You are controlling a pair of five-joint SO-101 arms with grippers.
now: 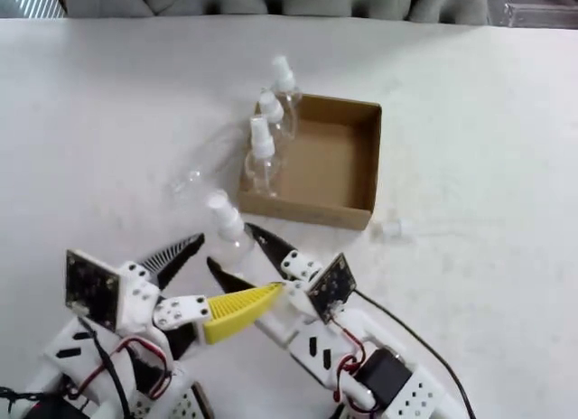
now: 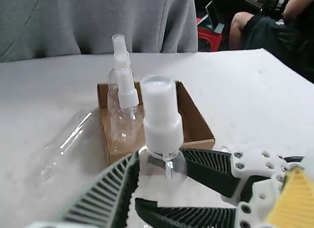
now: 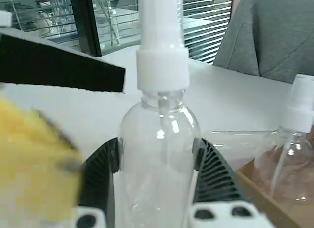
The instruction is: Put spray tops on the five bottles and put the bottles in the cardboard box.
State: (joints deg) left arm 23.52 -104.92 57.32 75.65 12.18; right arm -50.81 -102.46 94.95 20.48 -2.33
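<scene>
Capped bottle (image 3: 159,139) in jaws of right gripper (image 1: 229,246) — box (image 1: 307,211), lying bottle (image 1: 206,162) beyond

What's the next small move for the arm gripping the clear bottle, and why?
Probably lift the clear plastic bottle toward the brown cardboard box: its white spray top looks seated, the right end effector clasps its body, and the left end effector stands open.
</scene>
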